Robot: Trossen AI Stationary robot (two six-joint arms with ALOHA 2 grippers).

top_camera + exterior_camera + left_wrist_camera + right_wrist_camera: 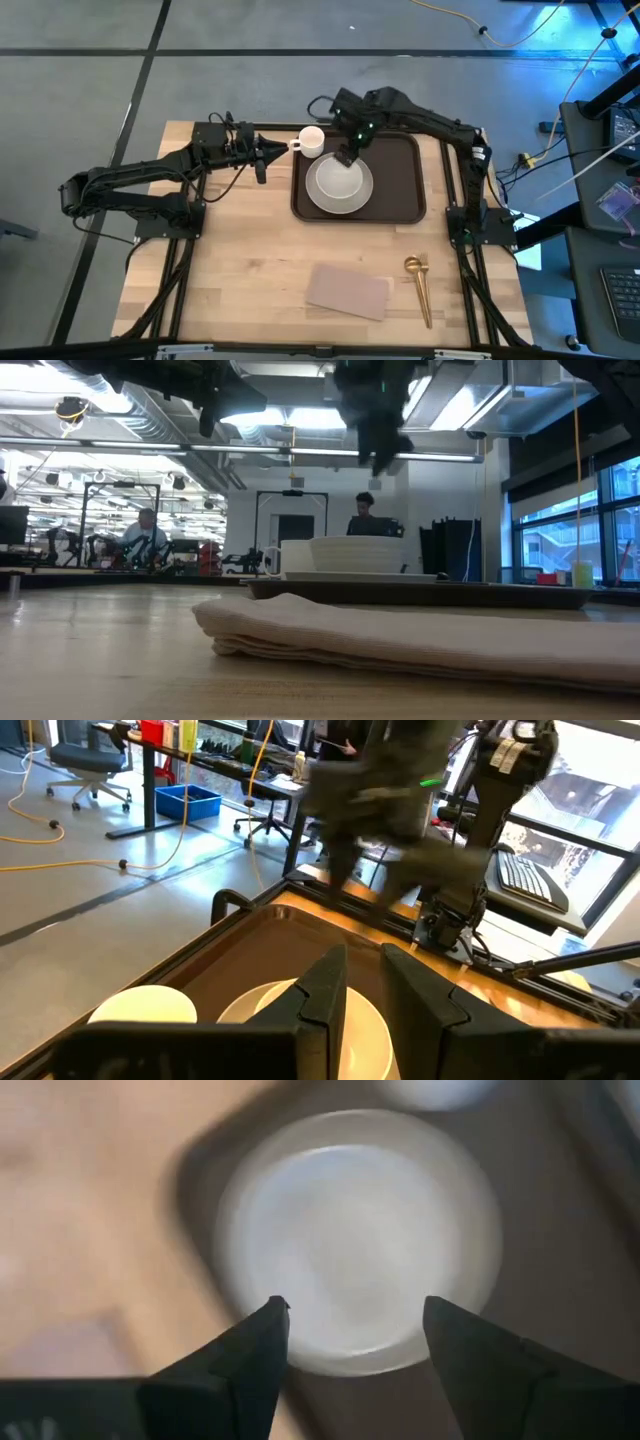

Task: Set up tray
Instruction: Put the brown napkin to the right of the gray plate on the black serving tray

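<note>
The dark brown tray (395, 185) lies on the far half of the table. A white plate (340, 185) rests in the tray's left half. A white cup (311, 140) stands at the tray's far left corner; whether it is on the tray or beside it I cannot tell. My right gripper (355, 1312) hovers open above the plate (360, 1230), touching nothing. My left gripper (268, 152) is level just left of the cup, its fingers (335, 980) a narrow gap apart and holding nothing. The cup (145, 1005) and plate (300, 1010) show past them.
A folded pinkish-tan napkin (347, 292) lies near the table's near edge, and fills the foreground of the low view (400, 635). A gold spoon (420, 288) lies to its right. Bare wood stretches across the table's left and middle. People sit in the room beyond.
</note>
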